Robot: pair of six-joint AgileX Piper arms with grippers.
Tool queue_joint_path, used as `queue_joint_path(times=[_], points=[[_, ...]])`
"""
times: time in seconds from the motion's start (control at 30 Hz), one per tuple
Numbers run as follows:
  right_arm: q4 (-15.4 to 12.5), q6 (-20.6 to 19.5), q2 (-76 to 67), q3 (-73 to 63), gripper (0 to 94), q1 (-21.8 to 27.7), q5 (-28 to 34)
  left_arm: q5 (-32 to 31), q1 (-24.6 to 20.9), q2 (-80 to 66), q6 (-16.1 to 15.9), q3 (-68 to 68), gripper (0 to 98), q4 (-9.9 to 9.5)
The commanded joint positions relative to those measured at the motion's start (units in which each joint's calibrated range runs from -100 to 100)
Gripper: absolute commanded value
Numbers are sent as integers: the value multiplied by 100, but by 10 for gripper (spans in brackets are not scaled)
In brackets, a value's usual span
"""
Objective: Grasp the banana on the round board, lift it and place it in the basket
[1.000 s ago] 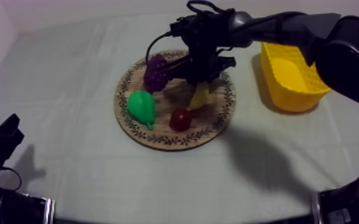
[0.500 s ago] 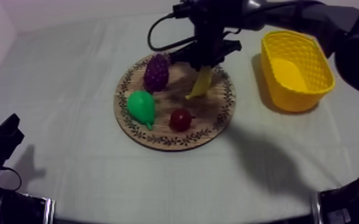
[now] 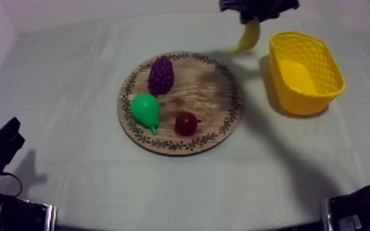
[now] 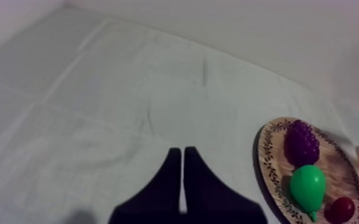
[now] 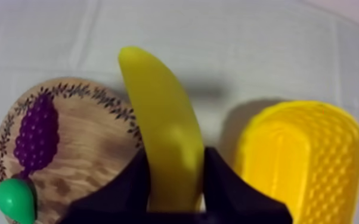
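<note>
Hanging in the air, the banana is being clamped between the fingers of the right gripper, off the wooden board and just beside the yellow basket, not in it. That arm's reaching in from the upper right. The left gripper is sitting low over the grey-white cloth, fingers pressed together on nothing. The grapes, pear and small red fruit are lying on the board.

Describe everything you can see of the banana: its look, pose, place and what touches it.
The banana is yellow, smooth, plastic-looking and curved, tapering to a free tip. The right tool is shut on its other end, gripping it from both sides. It hangs in the air between the wooden board and the yellow basket, touching neither.
</note>
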Motion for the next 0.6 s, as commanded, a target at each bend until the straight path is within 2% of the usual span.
queue_joint_path(times=[0.0,0.23,0.57], points=[[-70,112,-616,367,158,316,-188,-2,-1,-3,1,3,1,-1],[-297,440,-1467,1449,158,1043,-875,-2,-1,-3,1,3,1,-1],[-196,431,-1504,2291,158,1446,-1555,-2,-1,-3,1,3,1,-1]])
